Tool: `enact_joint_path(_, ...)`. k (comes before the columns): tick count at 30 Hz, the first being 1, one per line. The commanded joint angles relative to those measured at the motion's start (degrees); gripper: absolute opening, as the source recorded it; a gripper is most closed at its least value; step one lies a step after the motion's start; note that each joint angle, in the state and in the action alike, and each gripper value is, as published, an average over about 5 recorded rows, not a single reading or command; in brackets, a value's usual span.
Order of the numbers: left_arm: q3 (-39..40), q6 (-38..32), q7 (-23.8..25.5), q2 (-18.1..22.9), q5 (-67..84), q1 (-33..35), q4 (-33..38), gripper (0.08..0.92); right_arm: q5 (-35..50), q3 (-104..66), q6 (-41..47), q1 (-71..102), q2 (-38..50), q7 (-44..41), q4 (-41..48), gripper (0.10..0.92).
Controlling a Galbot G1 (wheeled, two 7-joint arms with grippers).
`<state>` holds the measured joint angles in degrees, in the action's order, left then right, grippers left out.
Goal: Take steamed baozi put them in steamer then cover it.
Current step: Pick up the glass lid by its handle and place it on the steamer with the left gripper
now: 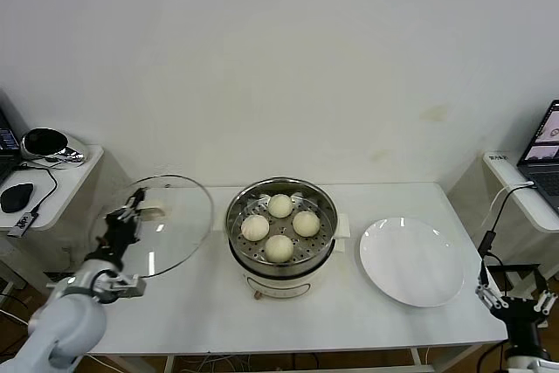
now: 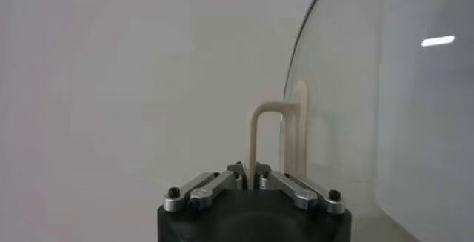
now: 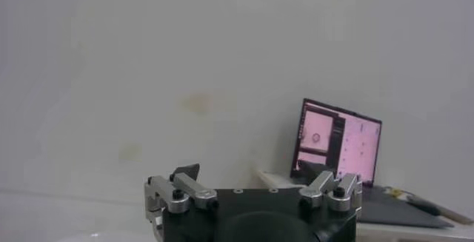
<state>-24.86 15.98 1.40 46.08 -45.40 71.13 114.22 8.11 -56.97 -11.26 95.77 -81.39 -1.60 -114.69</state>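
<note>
In the head view, the steamer (image 1: 281, 231) stands at the centre of the white worktop (image 1: 192, 303), uncovered, with all four steamed baozi (image 1: 279, 226) resting on its perforated tray: one toward the back, one at left, one at right and one at the front. To its right, lower right of the frame, lies a flat white plate (image 1: 411, 261), bare. At the left of the frame the left end effector (image 1: 131, 210) is clamped on the cream handle (image 2: 268, 138) of the glass lid (image 1: 162, 224), holding the lid roughly level above the worktop, beside the steamer's left side and apart from it. The left wrist view shows the fingers pinched tight around the looped handle, the glass disc seen along the right half of that frame. The right end effector (image 1: 515, 290) sits at the lower right corner of the head view, past the worktop's edge, its jaws spread wide and holding nothing. A laptop (image 3: 339, 149) shows in the right wrist view, at mid right.
</note>
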Motion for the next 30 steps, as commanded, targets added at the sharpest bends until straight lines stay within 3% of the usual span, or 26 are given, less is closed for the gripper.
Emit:
enact_joint_path(1, 28.91, 14.61, 6.87, 6.93, -4.67, -25.34, -0.01, 0.15, -3.97, 1.85, -0.3, -1.58, -1.37, -0.05, 0.91, 0.823)
enact_joint_path(6, 33.0, 18.39, 10.9, 12.78, -10.58, -29.35, -2.96, 0.15, -4.98, 3.19, -0.12, -2.33, -1.6, -0.04, 1.67, 0.823)
enact_joint_path(16, 37.1, 18.16, 11.96, 19.35, -16.64, -31.59, -9.95, 0.15, -5.65, 4.33, -0.3, -2.79, -1.64, -0.07, 2.36, 0.823)
enact_joint_path(30, 38.62, 17.8, 13.62, 24.88, -22.37, -30.87, -13.91, 0.15, -5.8, 4.61, -0.44, -2.53, -1.87, -0.05, 2.26, 0.823)
